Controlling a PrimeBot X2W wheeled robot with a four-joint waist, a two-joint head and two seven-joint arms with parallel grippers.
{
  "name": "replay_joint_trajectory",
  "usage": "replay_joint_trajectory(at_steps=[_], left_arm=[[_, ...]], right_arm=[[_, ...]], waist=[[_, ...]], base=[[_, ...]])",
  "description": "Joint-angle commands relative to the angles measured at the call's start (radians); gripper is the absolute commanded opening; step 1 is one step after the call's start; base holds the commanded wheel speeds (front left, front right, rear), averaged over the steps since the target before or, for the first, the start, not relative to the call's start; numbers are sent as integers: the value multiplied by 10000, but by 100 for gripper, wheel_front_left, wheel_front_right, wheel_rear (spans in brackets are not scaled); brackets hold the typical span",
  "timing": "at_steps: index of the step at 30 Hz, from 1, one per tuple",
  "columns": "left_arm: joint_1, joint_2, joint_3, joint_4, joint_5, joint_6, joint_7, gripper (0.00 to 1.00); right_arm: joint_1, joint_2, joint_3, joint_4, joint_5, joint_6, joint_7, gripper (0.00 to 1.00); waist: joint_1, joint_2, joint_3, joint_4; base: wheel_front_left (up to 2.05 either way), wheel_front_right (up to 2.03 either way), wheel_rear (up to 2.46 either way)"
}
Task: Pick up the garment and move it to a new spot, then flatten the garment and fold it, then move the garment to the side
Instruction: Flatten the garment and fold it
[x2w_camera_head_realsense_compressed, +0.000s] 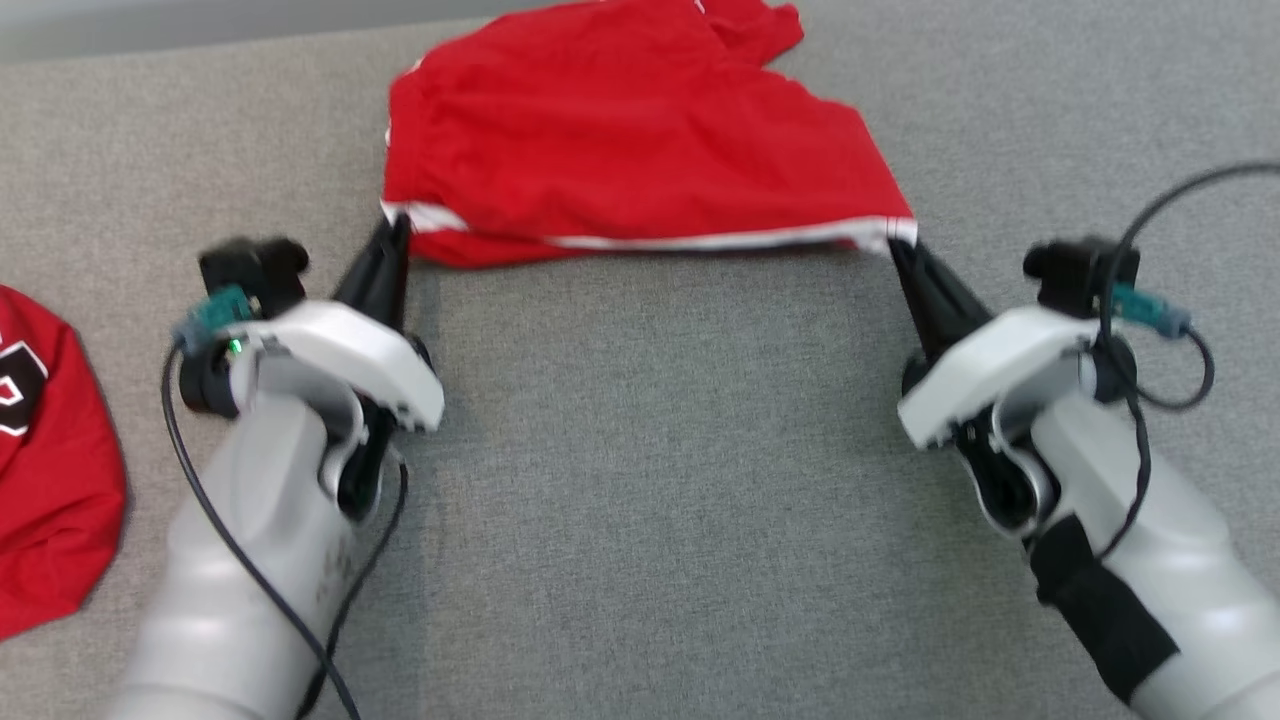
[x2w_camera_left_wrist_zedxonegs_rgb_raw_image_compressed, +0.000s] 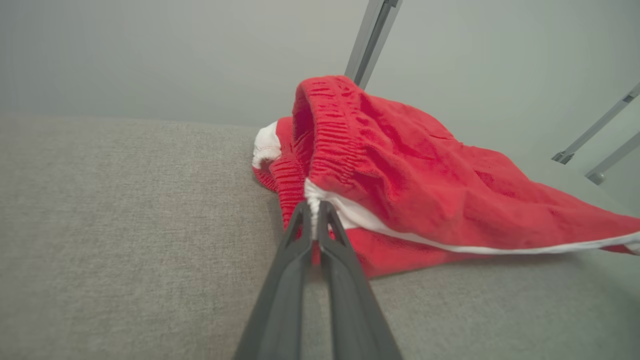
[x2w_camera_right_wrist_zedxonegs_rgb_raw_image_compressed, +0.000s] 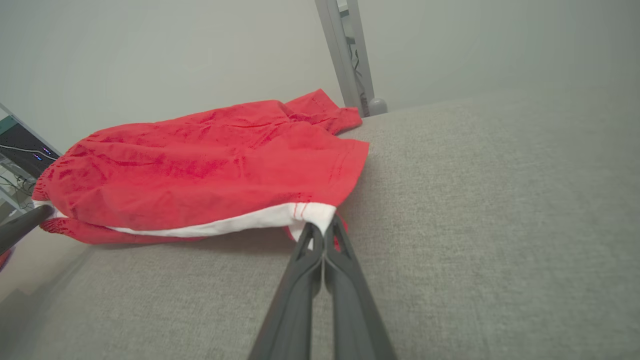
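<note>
**Q:** Where does your fold stand?

**A:** Early, by my read. Left claw (x2w_camera_head_realsense_compressed: 398, 235) is pressed together on the garment (x2w_camera_head_realsense_compressed: 630, 140), nipping the white trim (x2w_camera_left_wrist_zedxonegs_rgb_raw_image_compressed: 350, 212) at the near-left corner. Right claw (x2w_camera_head_realsense_compressed: 897, 250) pinches the near-right corner the same way. The near edge is pulled taut between your two claws. The rest lies ahead of them, rumpled and bunched at the far end.

**Q:** What's done, what's left?

**A:** You have both corners gripped. Can't tell whether this is the new spot. It isn't flat, no fold is made, and it hasn't been moved aside. I judge all of that is ahead of you.

**Q:** Surface?

**A:** Grey woven cloth top (x2w_camera_head_realsense_compressed: 650, 470), bare between your claws and back toward you. A second red garment (x2w_camera_head_realsense_compressed: 50, 480) with a dark-and-white mark lies well outside the left claw.

**Q:** Room?

**A:** Pale plain wall (x2w_camera_left_wrist_zedxonegs_rgb_raw_image_compressed: 150, 50) beyond the garment. A grey metal post (x2w_camera_right_wrist_zedxonegs_rgb_raw_image_compressed: 345, 55) rises past its far end. A dark rack (x2w_camera_right_wrist_zedxonegs_rgb_raw_image_compressed: 22, 145) with small lights sits out past the left claw.
</note>
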Motion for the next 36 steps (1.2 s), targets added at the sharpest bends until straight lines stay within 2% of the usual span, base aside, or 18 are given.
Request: replay_joint_trajectory(at_steps=[1, 5, 10, 14, 18, 24, 28, 32, 36], left_arm=[[950, 153, 95, -600, 185, -10, -25, 0], [2133, 337, 197, -1537, 406, 6, -29, 0], [4192, 719, 334, -3096, 627, 352, -29, 0], [5686, 992, 358, -4541, 647, 899, 113, 0], [7131, 1249, 327, -6327, 605, 1602, 714, 0], [9154, 1795, 139, -9071, 788, 2606, 1809, 0], [10077, 2169, 135, -10454, 861, 3101, 2414, 0], [10534, 2327, 71, -11331, 876, 3422, 2863, 0], [10660, 2356, 34, -11683, 831, 3517, 3058, 0]], right_arm=[[733, -305, 90, -418, -37, 2, -64, 0], [1805, -607, -5, -1155, -195, 2, -51, 0], [3567, -905, -324, -2372, -546, 2, -56, 0], [4873, -1101, -827, -3105, -824, 2, -55, 0], [6238, -1112, -1486, -4016, -1190, 1, 326, 0], [8151, -704, -2501, -5794, -1963, 2, 1570, 0], [9253, -420, -3161, -7020, -2600, 2, 2558, 0], [9976, -63, -3878, -8168, -3083, 2, 3233, 0], [10118, 177, -4444, -8860, -3464, 4, 3567, 0]], waist=[[0, 0, -386, -9], [0, 0, -732, 0], [0, 0, -1324, -106], [0, 0, -1761, -121], [0, 0, -2135, -97], [0, 0, -2502, -142], [0, 0, -2605, -148], [0, 0, -2602, -149], [0, 0, -2556, -153]], base=[[0, 0, 0], [0, 0, 0], [0, 0, 0], [0, 0, 0], [0, 0, 0], [0, 0, 0], [0, 0, 0], [0, 0, 0], [0, 0, 0]])
